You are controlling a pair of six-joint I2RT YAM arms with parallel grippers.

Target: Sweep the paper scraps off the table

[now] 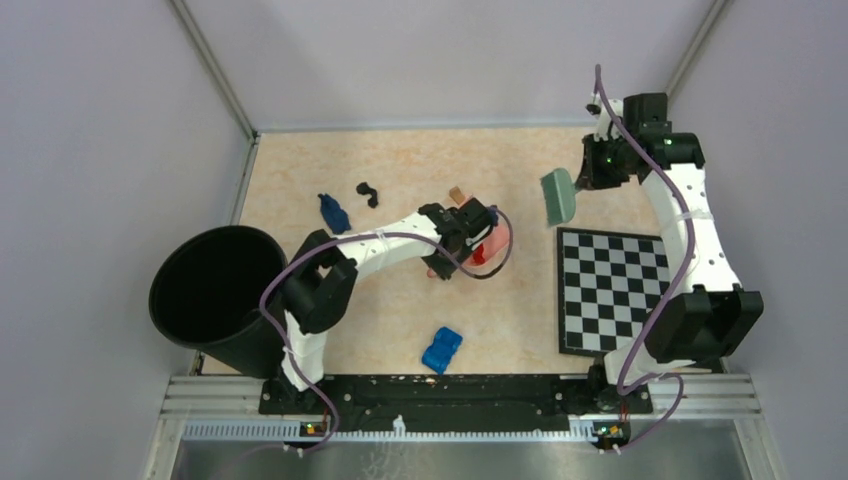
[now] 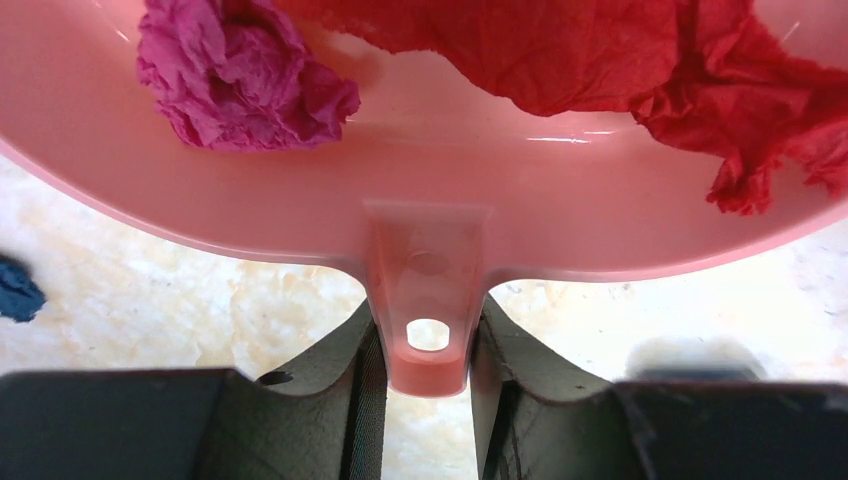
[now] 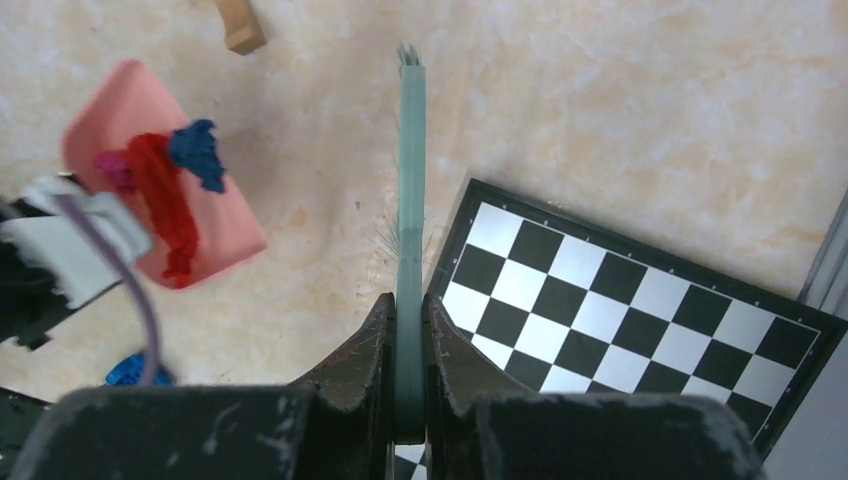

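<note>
The table (image 1: 400, 160) is carrying a black bin (image 1: 235, 345) at its left edge and a chequered board (image 1: 610, 290) on its right, and the work is happening between them. The left gripper (image 2: 427, 340) is clamping narrowly on the handle (image 2: 427, 300) of the pink dustpan (image 3: 120, 95), one finger pressing each side. The pan is already holding a magenta wad (image 2: 240, 80), a red sheet (image 2: 600, 60) and a blue bit (image 3: 197, 152). The right gripper (image 3: 408, 330) is pinching the thin green brush (image 1: 558, 196) edge-on, jaws almost closed on it, and the brush looks lifted clear of the surface by the board's far corner. A bright blue toy (image 1: 441, 349) is sitting near the front, well apart. A small wooden block is lying just beyond the pan. More paper scraps are lying loose: a black scrap (image 1: 368, 193) and a dark blue scrap (image 1: 333, 213) farther left, nearer the bin. The black scrap seems the likely next target. Doing it well probably means keeping the loaded pan level so nothing is sliding out and pressing its lip flat to the table. The brush should be coming down behind the scrap and stroking straight into the mouth.
</note>
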